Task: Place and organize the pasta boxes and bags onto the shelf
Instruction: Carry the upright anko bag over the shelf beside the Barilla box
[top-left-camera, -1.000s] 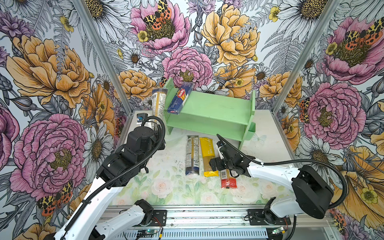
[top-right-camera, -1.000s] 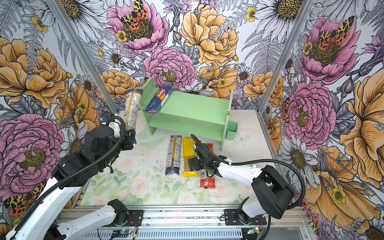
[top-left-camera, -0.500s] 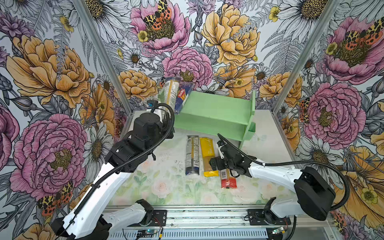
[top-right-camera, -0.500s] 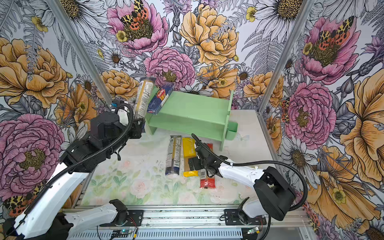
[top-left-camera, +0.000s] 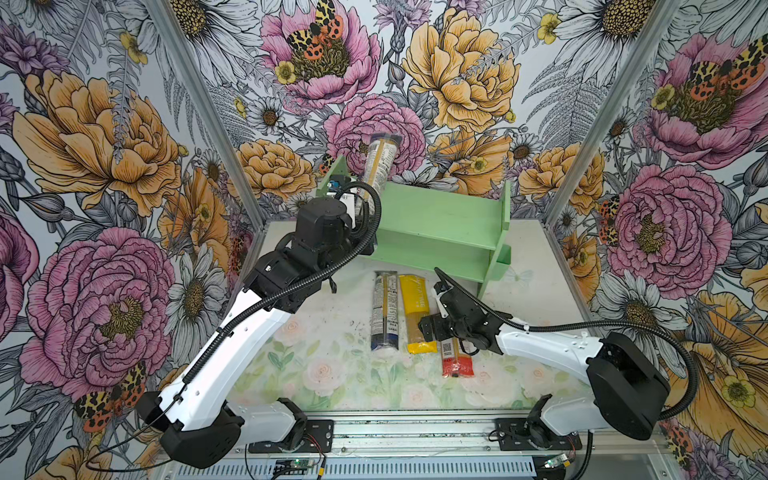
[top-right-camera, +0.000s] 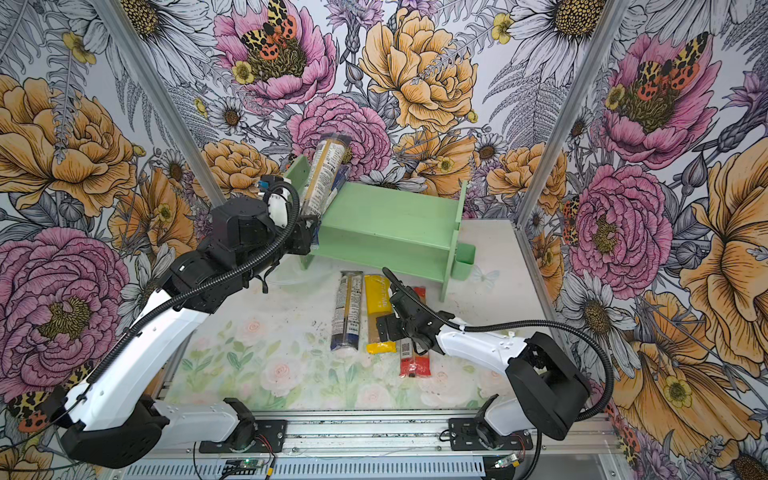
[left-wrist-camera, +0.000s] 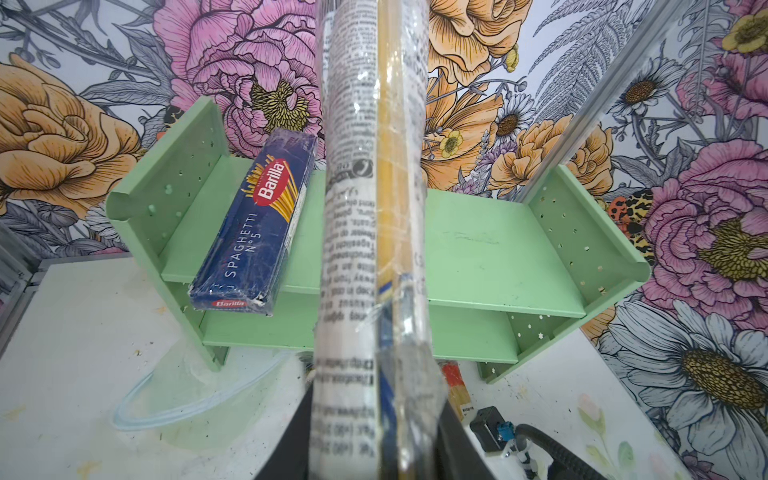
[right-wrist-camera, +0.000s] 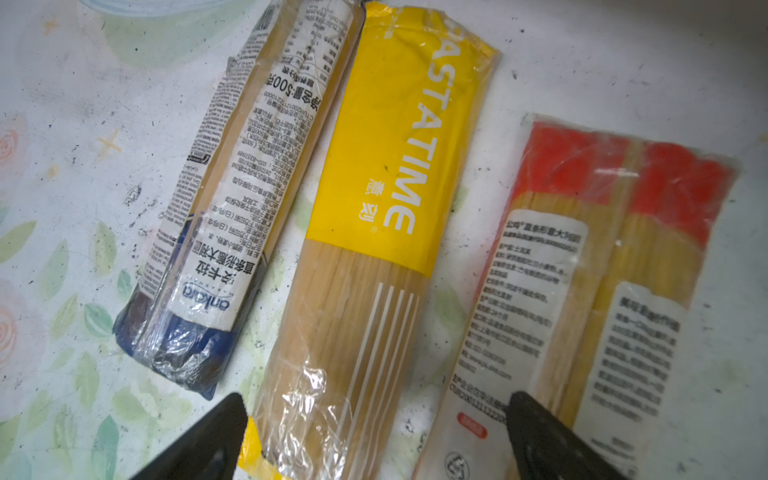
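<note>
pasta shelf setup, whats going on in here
The left end effector is shut on the lower end of a clear spaghetti bag, holding it steeply tilted by the green shelf. A blue Barilla box already lies on the top tier, overhanging its front edge. The right end effector is open, low over the yellow bag, which lies on the table between a navy-ended bag and a red-ended bag.

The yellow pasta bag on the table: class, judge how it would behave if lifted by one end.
The yellow pasta bag probably stays fairly stiff: straight strands fill it. Its glossy crinkled film looks slippery. Flattish, it seems unlikely to roll.
</note>
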